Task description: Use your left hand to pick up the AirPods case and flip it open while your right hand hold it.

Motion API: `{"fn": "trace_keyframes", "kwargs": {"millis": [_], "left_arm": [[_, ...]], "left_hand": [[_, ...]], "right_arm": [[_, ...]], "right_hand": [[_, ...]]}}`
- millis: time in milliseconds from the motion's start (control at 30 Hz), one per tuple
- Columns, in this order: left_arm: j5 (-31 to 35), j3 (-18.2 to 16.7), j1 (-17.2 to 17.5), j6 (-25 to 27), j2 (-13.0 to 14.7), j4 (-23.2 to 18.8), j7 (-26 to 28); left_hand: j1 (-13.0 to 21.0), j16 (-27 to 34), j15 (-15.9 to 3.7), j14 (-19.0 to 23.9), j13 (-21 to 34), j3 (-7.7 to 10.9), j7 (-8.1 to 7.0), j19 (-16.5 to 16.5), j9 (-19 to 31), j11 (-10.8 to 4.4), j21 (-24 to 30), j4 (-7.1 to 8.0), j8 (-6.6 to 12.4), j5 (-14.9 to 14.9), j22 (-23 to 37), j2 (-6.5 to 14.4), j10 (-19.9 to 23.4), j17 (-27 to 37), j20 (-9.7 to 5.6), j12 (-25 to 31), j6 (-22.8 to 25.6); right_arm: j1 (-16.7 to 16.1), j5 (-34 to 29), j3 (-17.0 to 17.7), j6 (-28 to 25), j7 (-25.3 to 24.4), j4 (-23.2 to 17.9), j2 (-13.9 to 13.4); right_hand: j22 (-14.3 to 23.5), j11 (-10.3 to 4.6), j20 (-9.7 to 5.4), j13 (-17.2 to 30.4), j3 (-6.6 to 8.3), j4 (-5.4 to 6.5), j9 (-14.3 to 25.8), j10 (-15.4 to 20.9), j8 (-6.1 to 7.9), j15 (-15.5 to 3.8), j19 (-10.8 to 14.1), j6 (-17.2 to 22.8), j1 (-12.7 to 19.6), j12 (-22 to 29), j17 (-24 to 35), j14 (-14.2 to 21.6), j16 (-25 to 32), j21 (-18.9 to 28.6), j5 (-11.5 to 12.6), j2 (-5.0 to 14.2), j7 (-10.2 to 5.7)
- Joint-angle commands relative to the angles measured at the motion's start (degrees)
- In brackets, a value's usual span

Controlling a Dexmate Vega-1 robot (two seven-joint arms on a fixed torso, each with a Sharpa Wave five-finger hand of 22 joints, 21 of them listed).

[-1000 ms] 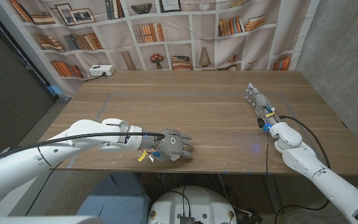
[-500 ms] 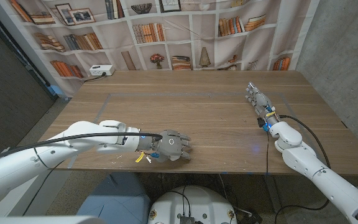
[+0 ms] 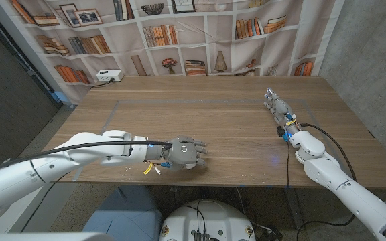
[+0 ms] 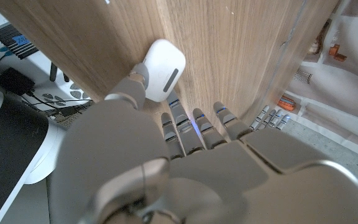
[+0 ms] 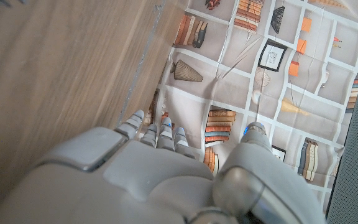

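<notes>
Just above the table (image 3: 233, 127) near edge, AirPods case (image 4: 163, 70) is held in left hand (image 3: 185, 154).

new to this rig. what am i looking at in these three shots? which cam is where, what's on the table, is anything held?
It is a robot with two white arms, each ending in a hand with fingers, standing at a wooden table.

The wide shot is from a camera on its head, looking down. The left hand is near the front edge of the table; the right hand waits further back, holding nothing.

The other two shots come from cameras on each wrist, looking along the back of that hand, so they appear rotated.

In the left wrist shot, a small white earbud case is held between the thumb and a finger. The thumb touches its side, the other fingers reach beside it. It is just being lifted, lid closed.

A printed bookshelf backdrop hangs behind.
</notes>
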Motion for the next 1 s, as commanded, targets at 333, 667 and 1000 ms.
{"fn": "trace_keyframes", "kwargs": {"millis": [333, 667, 1000], "left_arm": [[3.5, -3.0, 4.3, 11.7, -0.7, -1.2, 12.0], [3.0, -1.8, 4.3, 12.5, -1.2, 0.2, 15.7], [2.2, -1.9, 6.5, 18.5, -3.6, 1.3, 19.7]], "left_hand": [[0.7, -0.1, -0.48, 0.5, 2.4, -0.96, 0.13, 1.1, 0.1, -3.53, 0.2, 0.08, 0.07, 0.2, 0.1, -0.1, 5.1, 0.2, -0.33, 2.2, 1.0], [0.8, -0.2, -0.54, 0.3, 2.5, -1.4, 0.06, 1.5, 0.1, -3.51, 0.3, 0.18, 0.07, 0.2, 0.1, -0.1, 4.9, 0.2, -0.77, 2.0, 1.5], [0.9, -0.2, -0.69, 0.4, 2.6, -1.8, 0.0, 1.7, 0.1, -3.55, 0.3, 0.21, 0.18, 0.2, 0.2, -0.1, 5.2, 0.2, -0.8, 2.0, 2.3]], "right_arm": [[-0.9, -0.1, 0.2, 0.2, -0.3, -1.6, -0.2], [-1.5, 0.0, 0.5, 0.1, -0.7, -2.5, -0.6], [-1.6, -0.1, 0.6, 0.0, -0.8, -3.2, -0.8]], "right_hand": [[0.3, 0.02, 0.13, 0.3, 0.42, -0.12, 0.1, 0.1, 0.33, -0.27, -0.2, 0.0, 0.4, 0.0, 0.1, -1.4, 0.3, 0.4, -0.2, -0.19, -0.5], [0.3, 0.03, 0.14, 0.3, 0.45, -0.1, 0.1, 0.1, 0.36, -0.26, -0.2, 0.1, 0.4, 0.0, 0.1, -1.4, 0.2, 0.4, -0.2, -0.17, -0.47], [0.3, 0.08, 0.14, 0.3, 0.47, -0.1, 0.1, 0.1, 0.36, -0.26, -0.2, 0.1, 0.4, 0.0, 0.1, -1.4, 0.2, 0.4, -0.2, -0.18, -0.47]]}}
